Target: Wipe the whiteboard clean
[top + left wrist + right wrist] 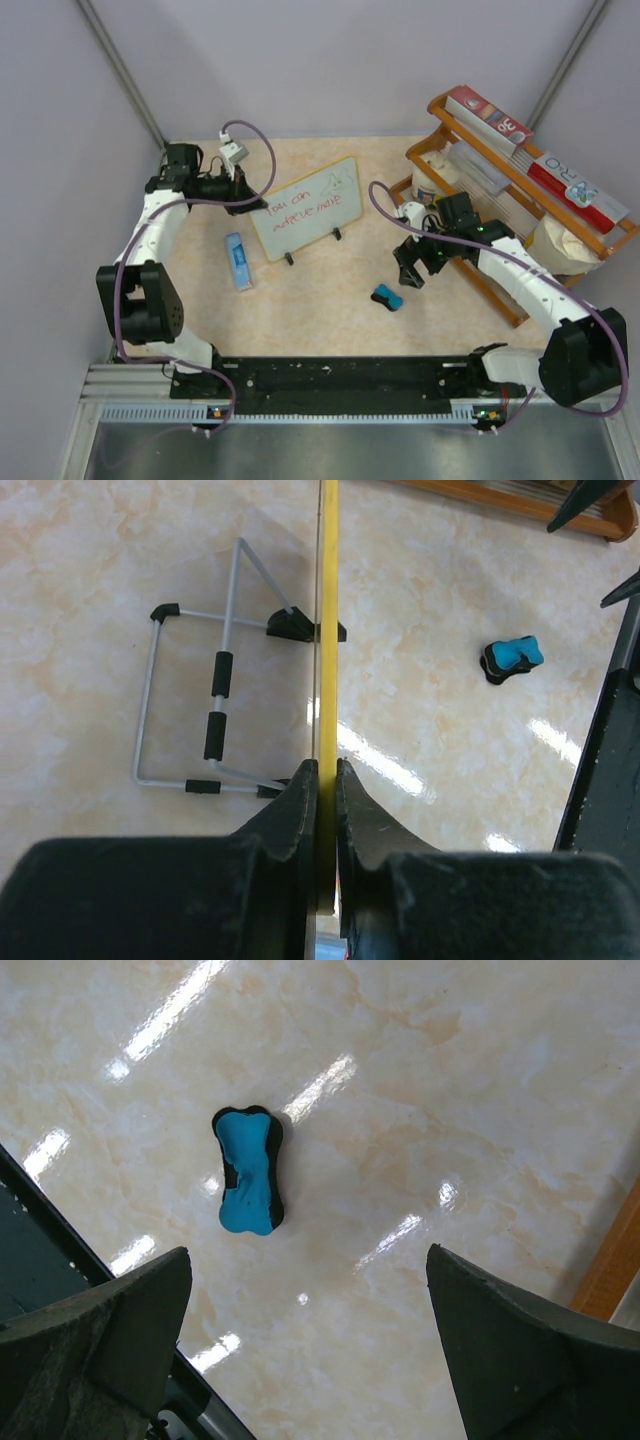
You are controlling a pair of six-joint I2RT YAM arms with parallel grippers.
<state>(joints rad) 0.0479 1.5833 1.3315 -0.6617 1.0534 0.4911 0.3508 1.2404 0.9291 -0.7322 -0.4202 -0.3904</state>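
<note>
The whiteboard [306,206] stands tilted on its two black feet mid-table, with red and green writing on its face. My left gripper [248,200] is shut on its left edge. In the left wrist view the board shows edge-on as a thin yellow frame [329,630] pinched between the fingertips of that gripper [327,776], with its wire stand [190,695] behind. My right gripper [412,272] hovers open to the right of the board, above the bare table. A blue-black eraser [249,1170] lies ahead and left of the open right gripper [308,1255], apart from both fingers.
A narrow blue marker box [238,260] lies in front of the board's left end. A wooden rack [470,130] with books and bags fills the right side, close behind the right arm. The eraser [387,297] rests near the black base rail [340,375].
</note>
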